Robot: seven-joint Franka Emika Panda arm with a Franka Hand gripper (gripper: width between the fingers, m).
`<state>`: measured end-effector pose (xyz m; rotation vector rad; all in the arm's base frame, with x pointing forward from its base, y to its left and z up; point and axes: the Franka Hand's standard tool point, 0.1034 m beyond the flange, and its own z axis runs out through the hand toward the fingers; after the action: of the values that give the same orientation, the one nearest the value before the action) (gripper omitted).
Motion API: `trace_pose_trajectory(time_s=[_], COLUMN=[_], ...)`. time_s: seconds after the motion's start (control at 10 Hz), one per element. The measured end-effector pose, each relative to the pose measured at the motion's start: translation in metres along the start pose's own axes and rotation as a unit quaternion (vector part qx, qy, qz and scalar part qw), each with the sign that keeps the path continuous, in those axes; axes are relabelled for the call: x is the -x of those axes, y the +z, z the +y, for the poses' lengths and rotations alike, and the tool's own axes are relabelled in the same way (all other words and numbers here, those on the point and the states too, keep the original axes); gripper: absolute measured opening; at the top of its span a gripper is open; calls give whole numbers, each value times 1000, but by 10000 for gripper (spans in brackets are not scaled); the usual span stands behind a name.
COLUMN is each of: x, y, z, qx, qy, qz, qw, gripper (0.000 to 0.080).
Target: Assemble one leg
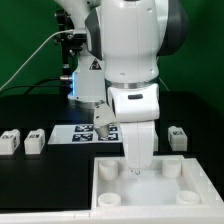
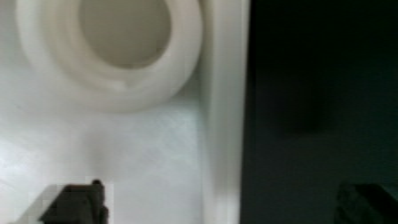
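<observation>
Leg (image 1: 177, 137) is seen lying on the black tabletop (image 1: 40, 185) just beyond the white tray's (image 1: 96, 180) far edge; the tool (image 1: 135, 168), fingers held apart and empty, is positioned low over that tray's far edge.

The tray (image 1: 160, 197) and the leg (image 1: 177, 137) look like smooth matt white plastic. The arm's shell (image 1: 135, 40) is glossy white plastic with bright highlights, while the table (image 1: 30, 190) is dull matt black.
</observation>
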<state>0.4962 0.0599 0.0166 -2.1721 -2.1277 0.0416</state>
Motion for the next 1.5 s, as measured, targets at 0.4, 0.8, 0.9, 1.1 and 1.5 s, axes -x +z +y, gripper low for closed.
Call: trace_pose_trajectory(time_s=[0.4,0.8,0.9,1.1,1.5], x=[1,-4,-9,-26,-67], y=[0,-29,-36,-36,-36], z=[0,-2,-3,-8,-20], qx=[0,18,21,24,24], qy=[1,55,99,235,454], qz=[0,-6,-6,-1,5], qw=[1000,998,995,972,891], gripper=[649,649,649,649,649])
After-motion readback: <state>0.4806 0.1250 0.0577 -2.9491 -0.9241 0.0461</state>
